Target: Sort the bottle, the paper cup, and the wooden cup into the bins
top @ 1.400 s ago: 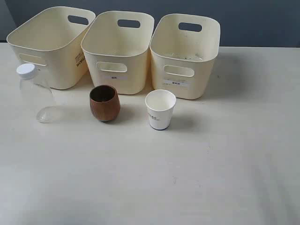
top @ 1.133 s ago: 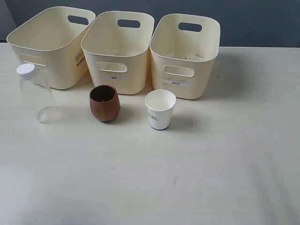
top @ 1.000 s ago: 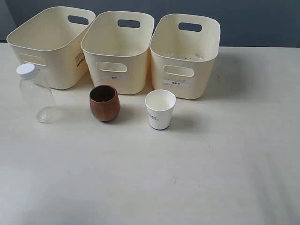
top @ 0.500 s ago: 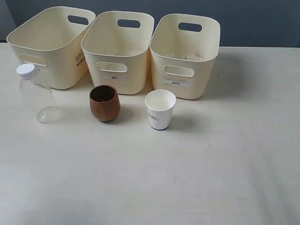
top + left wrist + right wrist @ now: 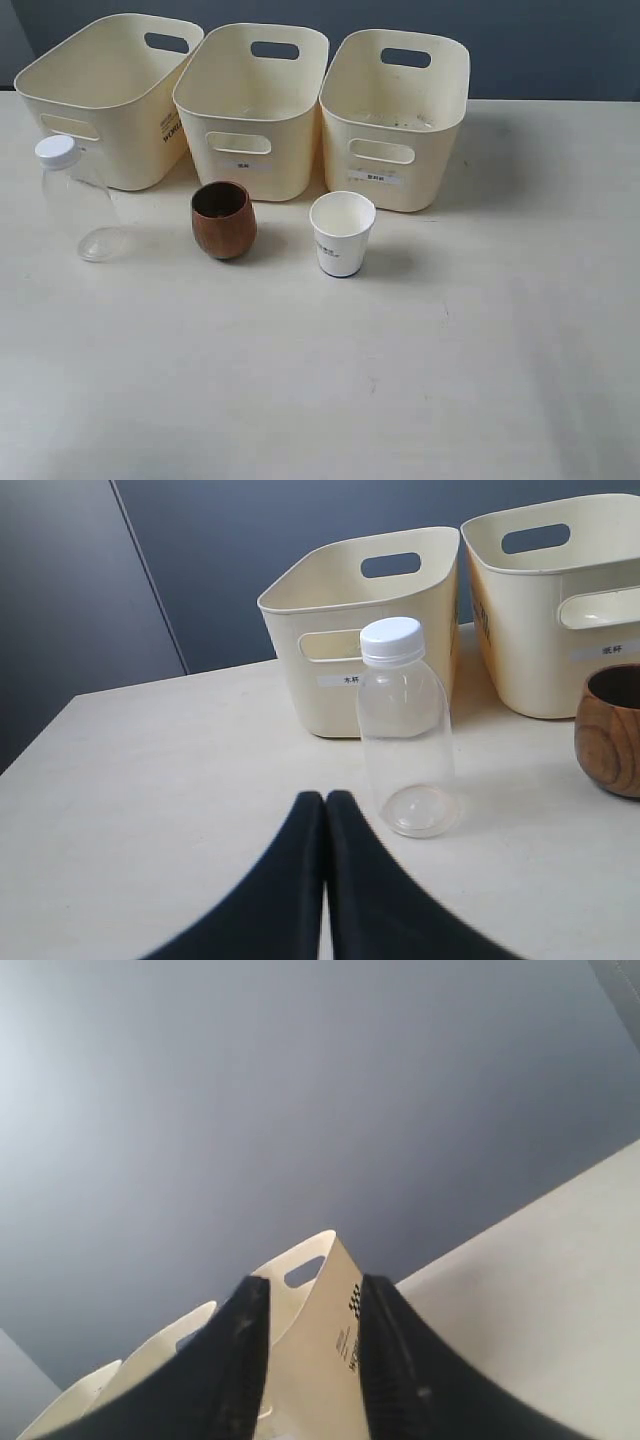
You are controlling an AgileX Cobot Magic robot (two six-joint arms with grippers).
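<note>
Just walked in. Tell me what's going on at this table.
Nothing is being handled yet. The bottle, wooden cup and paper cup stand upright on the table in front of the three bins, none sorted. The left gripper is shut and empty, facing the bottle from a short way off. The right gripper is open, holds nothing, and points up past the bins toward the dark wall.

Clear glossy plastic bottle (image 5: 80, 215); grained wooden cup (image 5: 224, 222); matt paper cup (image 5: 342, 238); smooth plastic bins (image 5: 292, 168).
</note>
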